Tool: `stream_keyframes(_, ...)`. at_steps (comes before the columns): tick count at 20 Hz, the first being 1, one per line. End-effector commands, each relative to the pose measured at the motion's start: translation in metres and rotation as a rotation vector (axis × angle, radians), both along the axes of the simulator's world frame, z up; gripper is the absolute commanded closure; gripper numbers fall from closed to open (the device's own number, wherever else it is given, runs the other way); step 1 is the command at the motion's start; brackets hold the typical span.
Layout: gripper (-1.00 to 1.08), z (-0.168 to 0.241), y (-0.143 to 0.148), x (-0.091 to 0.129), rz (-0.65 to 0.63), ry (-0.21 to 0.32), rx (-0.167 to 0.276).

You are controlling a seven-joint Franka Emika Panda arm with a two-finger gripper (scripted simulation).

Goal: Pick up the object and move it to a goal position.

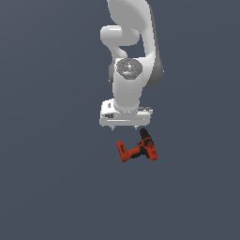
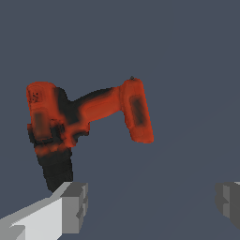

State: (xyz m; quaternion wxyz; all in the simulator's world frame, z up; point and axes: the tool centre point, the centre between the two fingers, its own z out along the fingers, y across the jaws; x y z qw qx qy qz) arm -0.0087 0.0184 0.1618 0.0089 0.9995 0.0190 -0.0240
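The red-orange power drill point(image 1: 137, 150) with its black chuck lies on the flat dark grey surface, L-shaped. My white hand hangs over it, and the gripper point(image 1: 124, 127) sits slightly toward the exterior view's left of the drill's body. In the wrist view the drill point(image 2: 89, 115) lies apart from the gripper point(image 2: 150, 206), outside the gap between the fingers. Its black chuck end is close to one grey fingertip point(image 2: 72, 206). The other fingertip point(image 2: 229, 204) is far across the frame, so the jaws stand wide open and empty. No goal marker shows.
The dark grey surface point(image 1: 47, 187) spreads evenly around the drill. The white arm point(image 1: 129, 56) rises behind the hand. No other objects are in view.
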Motion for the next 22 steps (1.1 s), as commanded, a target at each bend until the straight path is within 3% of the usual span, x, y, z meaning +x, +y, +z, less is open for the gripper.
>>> stream_keyframes(1,-0.60,0.000,0.000,0.000,0.000,0.000,0.000)
stream_keyframes(11,-0.60,-0.002,-0.008,0.002,-0.030,-0.003,0.000)
stream_keyframes(22,-0.60,-0.022,0.013,0.001,0.017,-0.041,0.023)
